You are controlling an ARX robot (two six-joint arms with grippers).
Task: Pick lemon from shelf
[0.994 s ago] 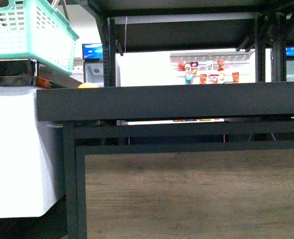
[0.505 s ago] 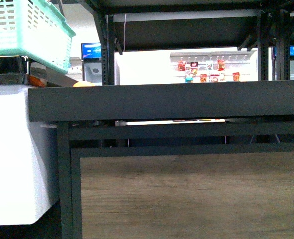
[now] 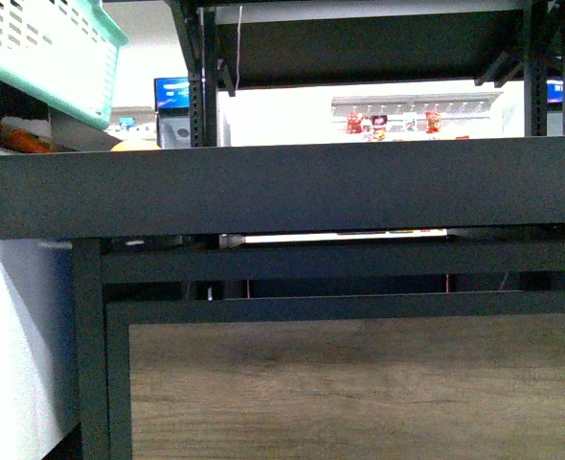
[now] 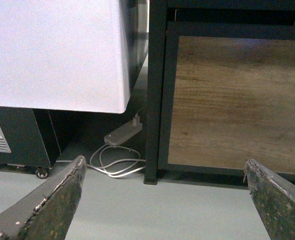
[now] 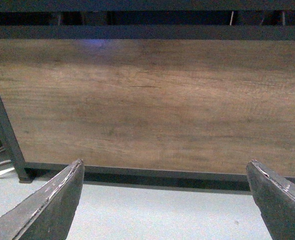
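- Left gripper [image 4: 163, 161]: its fingers are spread wide with nothing between them. It hangs low over the floor [image 4: 137, 215]. Ahead of it are a black corner post [image 4: 155, 90], a white cabinet [image 4: 52, 50] and a coiled cable [image 4: 115, 167] at the post's foot.
- Right gripper [image 5: 165, 162]: this one is equally wide open and empty. It faces the wood-grain panel [image 5: 147, 105] from low down.
- Shelf [image 3: 292, 187]: the lower tray's front wall now fills more of the front view than a second ago, and its left end has slid almost to the picture's edge. The turquoise basket [image 3: 43, 48] has also drifted partly out of frame. We judge that the base has closed in on the stand while both arms are not yet raised.
- Orange-yellow sliver [image 3: 129, 146]: a bit of fruit peeps over the tray's front wall near its left end. Too little shows for us to tell which fruit it is.
- Lemon: we see it in none of the views. We judge that it lies in a tray behind that front wall, above and beyond both grippers. We cannot tell toward which side.
- Store shelving [image 3: 397, 120]: this bright shelving with small red packets stands well behind the stand and has no part in the task.
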